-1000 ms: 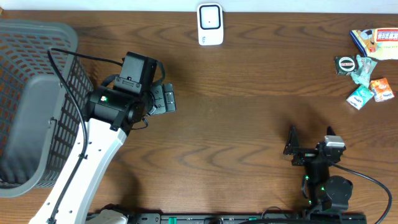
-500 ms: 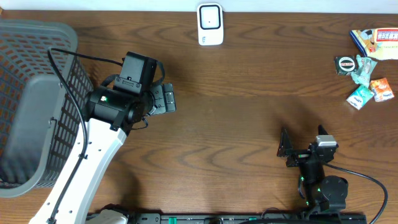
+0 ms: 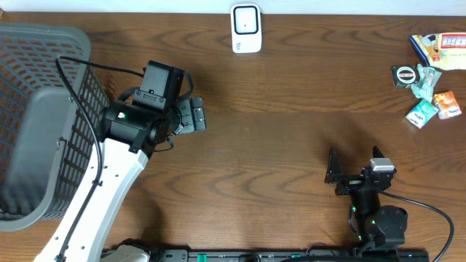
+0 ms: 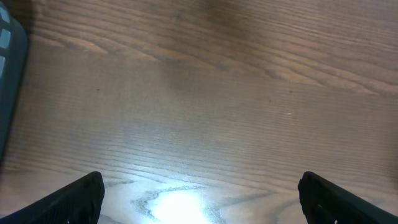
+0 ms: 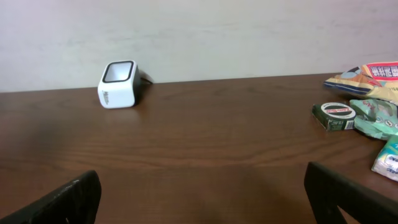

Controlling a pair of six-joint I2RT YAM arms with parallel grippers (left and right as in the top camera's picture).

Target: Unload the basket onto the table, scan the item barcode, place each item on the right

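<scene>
Several small packaged items lie in a loose pile at the table's far right edge: a dark green box [image 3: 403,74] [image 5: 334,115], teal packets [image 3: 421,113] [image 5: 375,117], an orange packet [image 3: 445,104] and a colourful bag [image 3: 439,49] [image 5: 370,74]. The white barcode scanner [image 3: 246,28] [image 5: 118,83] stands upright at the back centre. My right gripper [image 3: 354,163] [image 5: 202,199] is open near the front right, level with the table and facing the scanner, holding nothing. My left gripper [image 3: 196,116] [image 4: 202,205] is open above bare wood left of centre, also holding nothing.
A large grey mesh basket [image 3: 29,80] fills the left end of the table, and its dark edge [image 4: 9,74] shows at the left of the left wrist view. The left arm [image 3: 109,182] stretches from the front edge beside the basket.
The right gripper shifted slightly left and turned a little a second ago, then held still. The left arm has not moved.
</scene>
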